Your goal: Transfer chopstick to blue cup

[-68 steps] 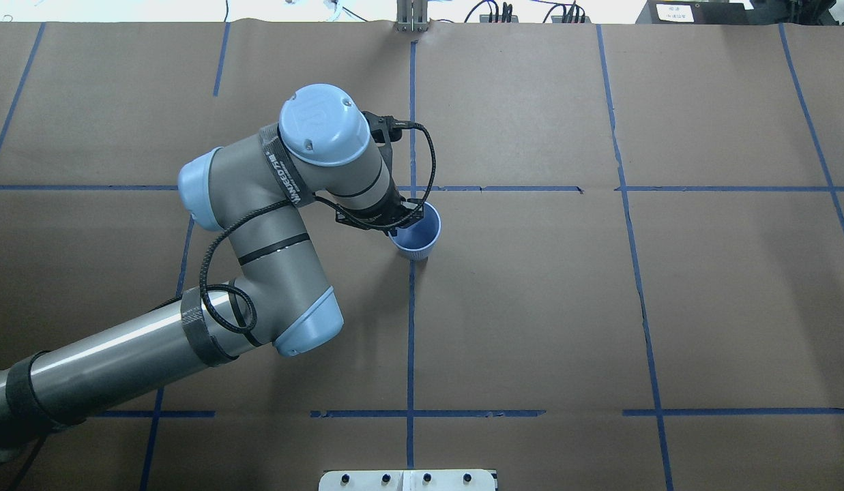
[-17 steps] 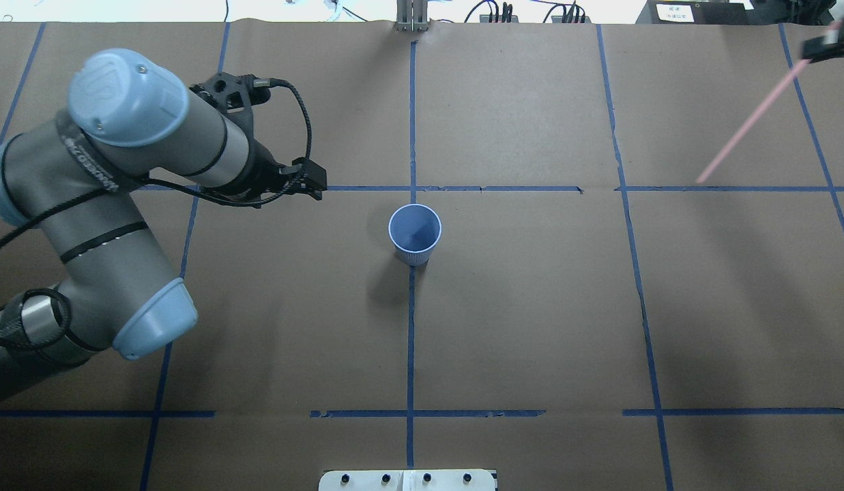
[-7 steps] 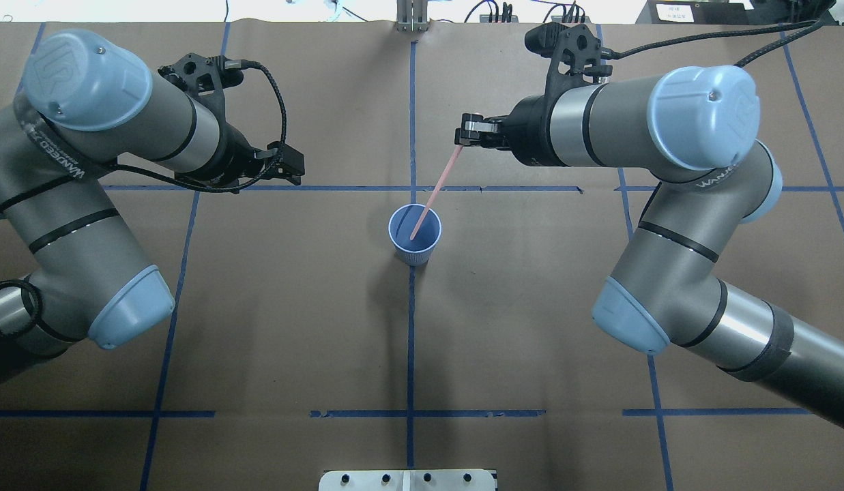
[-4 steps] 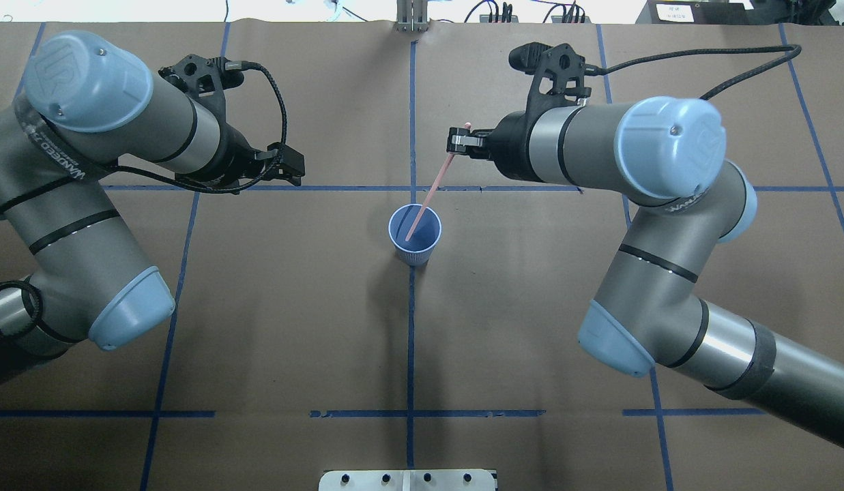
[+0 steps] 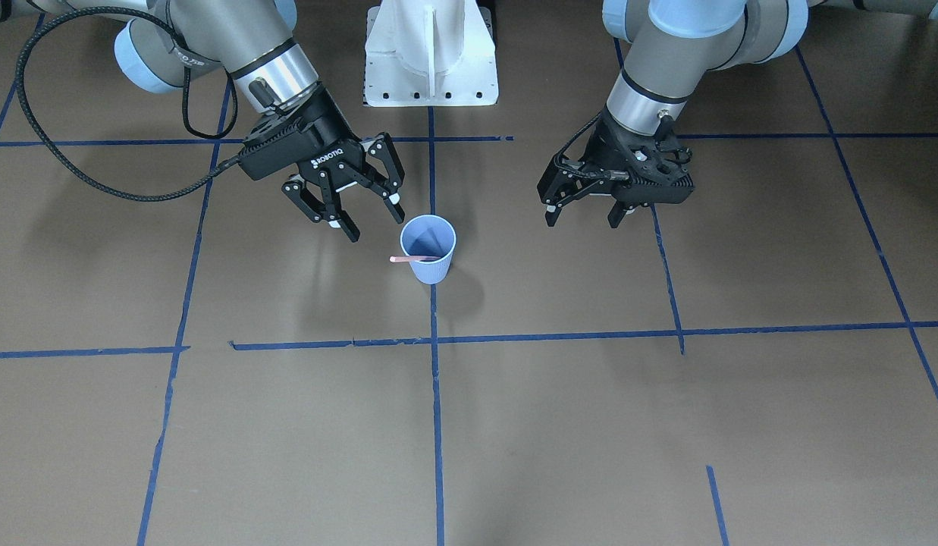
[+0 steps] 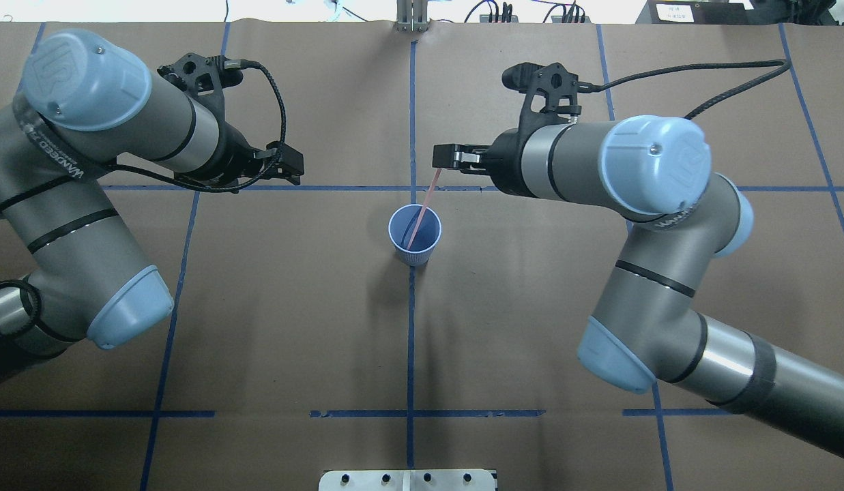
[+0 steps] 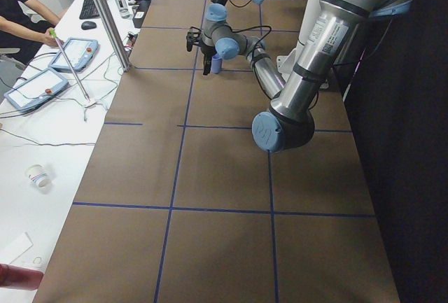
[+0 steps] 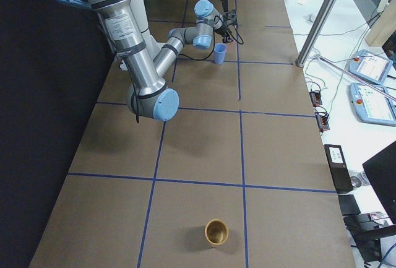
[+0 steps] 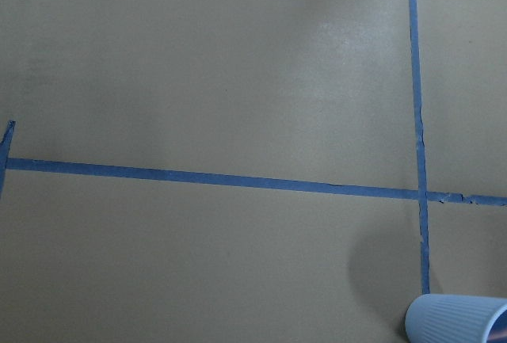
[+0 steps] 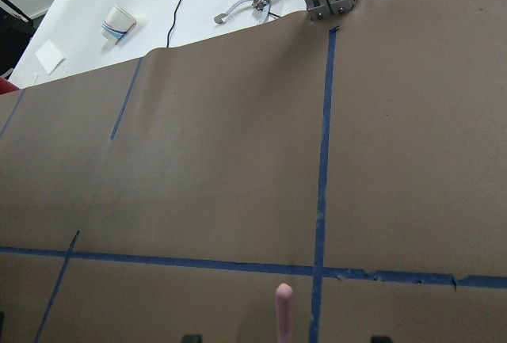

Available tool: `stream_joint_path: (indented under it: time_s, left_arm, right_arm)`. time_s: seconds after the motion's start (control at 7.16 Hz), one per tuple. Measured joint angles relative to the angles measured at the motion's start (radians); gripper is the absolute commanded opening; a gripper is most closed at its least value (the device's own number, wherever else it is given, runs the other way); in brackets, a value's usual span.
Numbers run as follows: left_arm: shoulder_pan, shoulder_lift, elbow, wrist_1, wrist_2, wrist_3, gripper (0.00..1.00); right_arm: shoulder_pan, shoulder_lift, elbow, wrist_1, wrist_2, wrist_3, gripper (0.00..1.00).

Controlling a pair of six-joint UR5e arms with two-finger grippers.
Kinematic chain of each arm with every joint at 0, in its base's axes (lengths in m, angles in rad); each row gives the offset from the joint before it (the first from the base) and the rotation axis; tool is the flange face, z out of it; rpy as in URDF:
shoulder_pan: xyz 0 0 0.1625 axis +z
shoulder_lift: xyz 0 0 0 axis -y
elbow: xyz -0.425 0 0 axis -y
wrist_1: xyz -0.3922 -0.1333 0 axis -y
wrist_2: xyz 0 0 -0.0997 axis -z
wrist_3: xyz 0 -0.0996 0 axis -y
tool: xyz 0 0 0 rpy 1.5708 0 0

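The blue cup (image 6: pixel 426 236) stands upright at the table's middle, on a blue tape line; it also shows in the front view (image 5: pixel 431 271). One pink chopstick (image 6: pixel 426 199) stands in it, lower end inside, leaning on the rim toward my right gripper (image 6: pixel 443 158). In the front view the chopstick (image 5: pixel 408 258) pokes out over the rim. My right gripper (image 5: pixel 374 225) is open just beside and above the cup. The right wrist view shows the chopstick's tip (image 10: pixel 283 315) free between the spread fingers. My left gripper (image 5: pixel 582 221) is open and empty, well off to the cup's other side.
A brown paper cup (image 8: pixel 216 232) stands far away at the table's right end. The white robot base (image 5: pixel 431 53) is behind the blue cup. Blue tape lines cross the brown paper cover. A post (image 6: pixel 411 17) stands at the far edge.
My right arm came in with the chopstick, put its lower end into the cup and slid left, standing it up steeper. The jaws now stand open. My left arm drew back earlier and is moving slowly.
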Motion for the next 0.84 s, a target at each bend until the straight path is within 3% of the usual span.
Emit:
stream_joint_path:
  time_s: [0.14,0.42,0.56,0.84]
  left_arm:
    - [-0.002,0.044,-0.019,-0.001,-0.001,0.044,1.00]
    - [-0.025,0.189,-0.089,0.003,-0.004,0.211,1.00]
    - [-0.064,0.270,-0.118,0.005,-0.023,0.320,1.00]
    - [-0.217,0.403,-0.132,0.009,-0.133,0.590,1.00]
  right_arm:
    - [0.028,-0.053,0.041,-0.010,0.044,0.000,0.99]
    - [0.212,-0.176,0.066,-0.038,0.272,-0.056,0.99]
    - [0.331,-0.219,0.053,-0.096,0.396,-0.186,0.99]
    - [0.531,-0.291,0.037,-0.311,0.529,-0.561,0.99]
